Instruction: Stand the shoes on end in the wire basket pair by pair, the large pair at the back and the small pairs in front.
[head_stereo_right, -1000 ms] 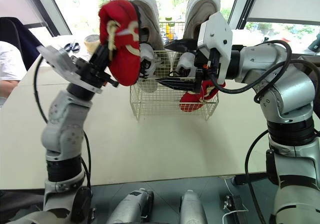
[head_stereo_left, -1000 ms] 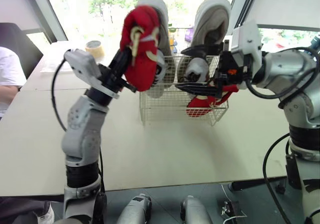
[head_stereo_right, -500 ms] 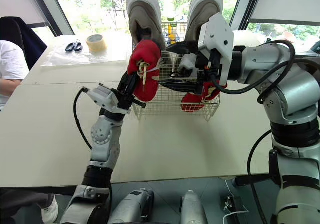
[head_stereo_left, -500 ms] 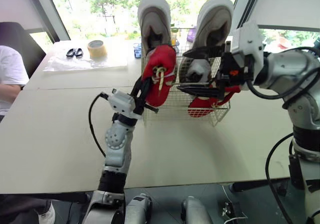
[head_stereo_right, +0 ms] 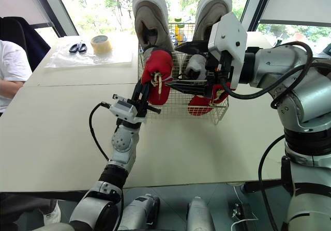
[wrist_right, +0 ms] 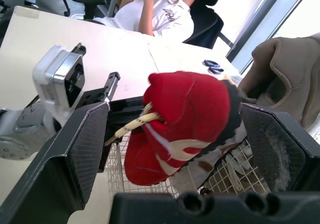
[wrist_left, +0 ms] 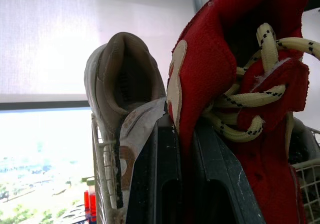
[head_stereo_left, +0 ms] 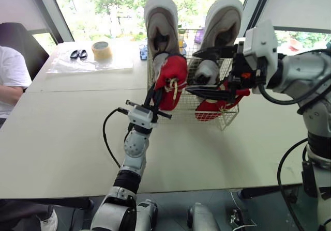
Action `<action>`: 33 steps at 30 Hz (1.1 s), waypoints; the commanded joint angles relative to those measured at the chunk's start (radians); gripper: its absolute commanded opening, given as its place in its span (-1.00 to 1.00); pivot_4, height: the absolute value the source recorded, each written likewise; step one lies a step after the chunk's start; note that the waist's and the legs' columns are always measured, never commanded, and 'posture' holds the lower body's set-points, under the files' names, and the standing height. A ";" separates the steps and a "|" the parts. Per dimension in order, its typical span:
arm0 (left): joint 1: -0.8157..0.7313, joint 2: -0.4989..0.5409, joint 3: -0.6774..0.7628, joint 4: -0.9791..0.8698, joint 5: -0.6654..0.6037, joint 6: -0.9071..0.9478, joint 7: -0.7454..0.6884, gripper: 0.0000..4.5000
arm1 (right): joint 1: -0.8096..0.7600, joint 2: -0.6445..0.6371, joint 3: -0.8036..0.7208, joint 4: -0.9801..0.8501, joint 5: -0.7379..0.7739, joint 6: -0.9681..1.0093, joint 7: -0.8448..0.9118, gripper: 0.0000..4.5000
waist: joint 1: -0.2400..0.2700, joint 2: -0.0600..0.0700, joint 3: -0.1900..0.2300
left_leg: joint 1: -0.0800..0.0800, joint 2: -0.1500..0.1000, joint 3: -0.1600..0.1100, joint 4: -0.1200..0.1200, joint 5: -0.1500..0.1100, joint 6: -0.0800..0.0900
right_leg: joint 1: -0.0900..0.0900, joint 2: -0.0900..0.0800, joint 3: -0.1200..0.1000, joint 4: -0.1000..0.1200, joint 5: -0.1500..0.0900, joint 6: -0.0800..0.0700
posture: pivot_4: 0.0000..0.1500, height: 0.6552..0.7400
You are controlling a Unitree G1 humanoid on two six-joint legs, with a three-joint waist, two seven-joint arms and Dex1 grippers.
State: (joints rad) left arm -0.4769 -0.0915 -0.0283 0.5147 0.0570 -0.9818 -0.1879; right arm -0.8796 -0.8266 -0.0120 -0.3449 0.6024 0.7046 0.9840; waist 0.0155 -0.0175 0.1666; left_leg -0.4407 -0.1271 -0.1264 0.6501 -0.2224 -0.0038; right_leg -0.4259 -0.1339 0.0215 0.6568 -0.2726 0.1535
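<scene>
red shoe (head_stereo_left: 174, 78) with cream laces, pale side stripe, clamped in left gripper (head_stereo_left: 155, 95); right gripper (head_stereo_left: 207, 72) spread wide.

Wire basket (head_stereo_left: 228, 118): white, upright on your table.
Large pair (head_stereo_left: 160, 19): beige-grey, on end at the back, toes down, rising well above the rim.
Held red shoe (head_stereo_left: 172, 81): toe down, cream laces, at the front-left corner, heel collar pinched in your left gripper (wrist_left: 181, 128).
Second red shoe (head_stereo_left: 211, 109): low at front right, tilted.
</scene>
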 commanded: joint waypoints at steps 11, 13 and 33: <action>0.171 0.225 0.004 -0.208 -0.078 0.094 -0.092 0.98 | 0.004 -0.012 -0.040 -0.021 -0.006 -0.037 -0.016 1.00 | -0.008 0.003 -0.002 | 0.000 0.001 0.000 -0.002 0.000 0.000 | -0.001 0.001 0.001 0.000 0.000 0.000 | 1.00 1.00; 0.220 0.312 0.012 -0.269 -0.136 0.165 -0.153 0.98 | 0.004 -0.011 -0.038 -0.018 -0.008 -0.041 -0.014 1.00 | -0.009 0.003 -0.002 | 0.000 0.001 0.000 -0.002 0.000 0.000 | -0.002 0.001 0.001 0.000 0.000 0.000 | 1.00 1.00; 0.256 0.994 0.362 -0.920 -1.133 1.460 -0.439 0.98 | 0.063 -0.162 -0.143 0.026 -0.013 -0.038 0.045 1.00 | 0.003 0.006 0.001 | 0.000 0.001 -0.007 -0.001 -0.003 0.005 | -0.003 0.002 -0.005 -0.001 0.000 -0.001 | 1.00 1.00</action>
State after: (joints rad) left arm -0.1868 0.8763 0.2885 -0.3654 -0.9789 0.4110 -0.5938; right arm -0.8138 -0.9494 -0.0755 -0.3092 0.5751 0.6587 1.0151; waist 0.0187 -0.0119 0.1674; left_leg -0.4408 -0.1270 -0.1327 0.6491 -0.2259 0.0017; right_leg -0.4278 -0.1328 0.0172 0.6546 -0.2728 0.1529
